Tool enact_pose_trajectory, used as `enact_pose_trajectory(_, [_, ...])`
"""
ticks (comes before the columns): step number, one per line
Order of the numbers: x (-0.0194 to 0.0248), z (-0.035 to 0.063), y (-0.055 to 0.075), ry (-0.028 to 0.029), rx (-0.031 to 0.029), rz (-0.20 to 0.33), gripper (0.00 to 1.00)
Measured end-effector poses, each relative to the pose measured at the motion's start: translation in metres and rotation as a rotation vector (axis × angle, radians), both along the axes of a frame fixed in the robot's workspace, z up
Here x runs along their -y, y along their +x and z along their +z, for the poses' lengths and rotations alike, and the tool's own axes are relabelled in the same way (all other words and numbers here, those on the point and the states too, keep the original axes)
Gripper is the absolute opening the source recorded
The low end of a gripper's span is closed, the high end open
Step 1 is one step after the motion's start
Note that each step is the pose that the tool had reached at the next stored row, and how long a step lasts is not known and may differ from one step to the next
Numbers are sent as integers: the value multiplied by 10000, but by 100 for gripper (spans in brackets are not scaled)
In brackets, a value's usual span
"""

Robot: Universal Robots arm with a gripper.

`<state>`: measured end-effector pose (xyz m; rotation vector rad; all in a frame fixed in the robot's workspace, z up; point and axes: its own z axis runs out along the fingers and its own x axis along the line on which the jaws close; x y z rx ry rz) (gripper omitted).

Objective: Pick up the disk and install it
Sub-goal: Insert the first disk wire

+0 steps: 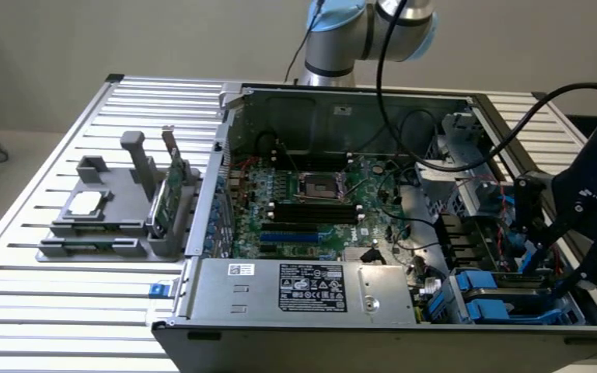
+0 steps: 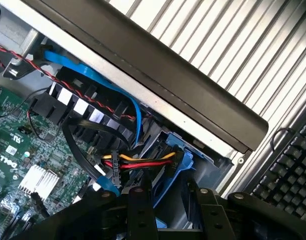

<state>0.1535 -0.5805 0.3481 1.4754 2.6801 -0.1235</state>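
The disk (image 2: 167, 204) shows as a blue plastic carrier edge between my two black fingers; its metal face is hidden. My gripper (image 2: 169, 195) is part open around it, one finger on each side. In the exterior view the gripper (image 1: 549, 273) reaches down into the drive bay (image 1: 490, 299) with blue carriers. That bay is in the near corner of the open computer case (image 1: 382, 342), on the exterior view's right. How deep the disk sits in the bay cannot be told.
Red, yellow and black power wires (image 2: 143, 162) and a blue data cable (image 2: 130, 107) run close beside the bay. The motherboard (image 1: 309, 198) and power supply (image 1: 298, 287) fill the case. A grey fixture (image 1: 112, 221) holds a silver chip (image 1: 85, 204) and a green card (image 1: 174, 183). A keyboard (image 2: 290, 175) lies outside the case.
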Motion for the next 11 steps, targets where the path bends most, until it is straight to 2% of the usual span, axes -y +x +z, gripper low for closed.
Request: enact_pose_trajectory(11, [1, -1, 1, 77, 0, -980, 37])
